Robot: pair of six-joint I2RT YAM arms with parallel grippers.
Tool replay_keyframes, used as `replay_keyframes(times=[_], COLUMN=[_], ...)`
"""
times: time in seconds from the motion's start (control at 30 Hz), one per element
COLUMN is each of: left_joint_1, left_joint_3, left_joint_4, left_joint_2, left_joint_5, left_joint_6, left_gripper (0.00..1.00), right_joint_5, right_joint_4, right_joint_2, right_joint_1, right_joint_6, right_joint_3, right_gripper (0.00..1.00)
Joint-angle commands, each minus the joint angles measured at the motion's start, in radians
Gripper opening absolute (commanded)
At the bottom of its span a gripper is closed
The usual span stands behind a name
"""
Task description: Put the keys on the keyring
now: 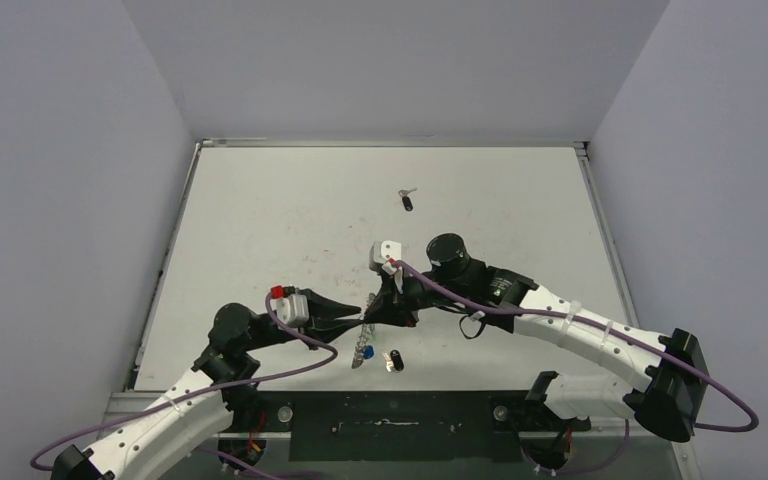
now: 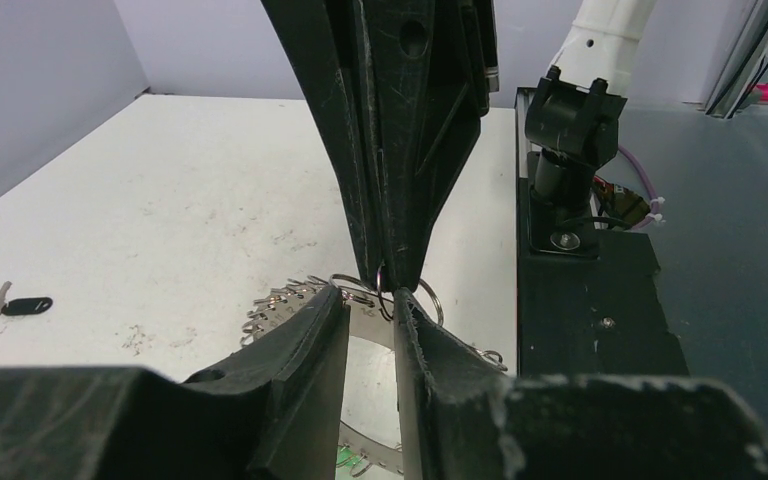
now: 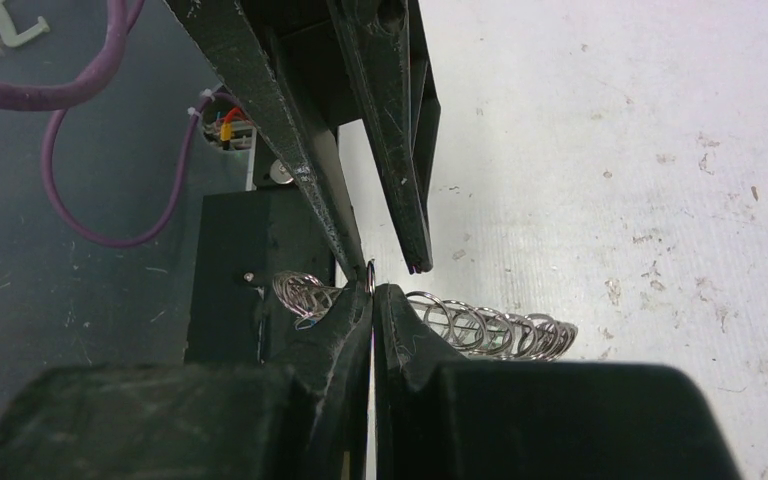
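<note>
Wrist views alone show my left gripper (image 2: 368, 300) nearly closed and my right gripper (image 3: 372, 292) pinching the large looped silvery metal keyring (image 3: 490, 330), low centre by the white table (image 1: 260, 220) front edge. One black-headed silver key (image 1: 395, 360) lies beside it; another (image 1: 406, 201) is upper centre amid open tabletop.

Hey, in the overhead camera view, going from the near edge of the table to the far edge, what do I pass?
Near black-headed key → left gripper and right gripper, tip to tip at the same depth, the right one shut on the keyring → far black-headed key.
</note>
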Motion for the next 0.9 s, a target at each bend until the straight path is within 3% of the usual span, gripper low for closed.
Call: replay_keyframes(times=[0.0,0.2,0.37,0.67,0.73,0.87], left_joint_1=[-0.010,-0.014,-0.015,-0.018,-0.017,-0.017], left_joint_3=[0.019,0.027,0.035,0.031,0.024,0.007], left_joint_4=[0.036,0.012,0.006,-0.052,-0.072,-0.091], left_joint_2=[0.018,0.033,0.031,-0.027,-0.051,-0.099], left_joint_5=[0.015,0.016,0.013,-0.067,-0.091,-0.115], left_joint_6=[0.021,0.034,0.033,0.010,0.002,-0.006], left_gripper=[0.22,0.18,0.00,0.00,0.00,0.00], right_joint_5=[-0.047,-0.053,-0.054,-0.020,0.008,0.086], right_joint_4=[0.115,0.131,0.126,0.144,0.198,0.299], right_joint_2=[0.002,0.005,0.019,0.023,0.010,-0.030], right_joint_1=[0.001,0.005,0.008,0.005,-0.002,-0.020], right_joint_6=[0.022,0.027,0.027,0.050,0.104,0.192], right_joint_3=[0.055,0.049,0.049,0.043,0.027,-0.018], right_gripper=[0.00,0.00,0.00,0.02,0.16,0.54])
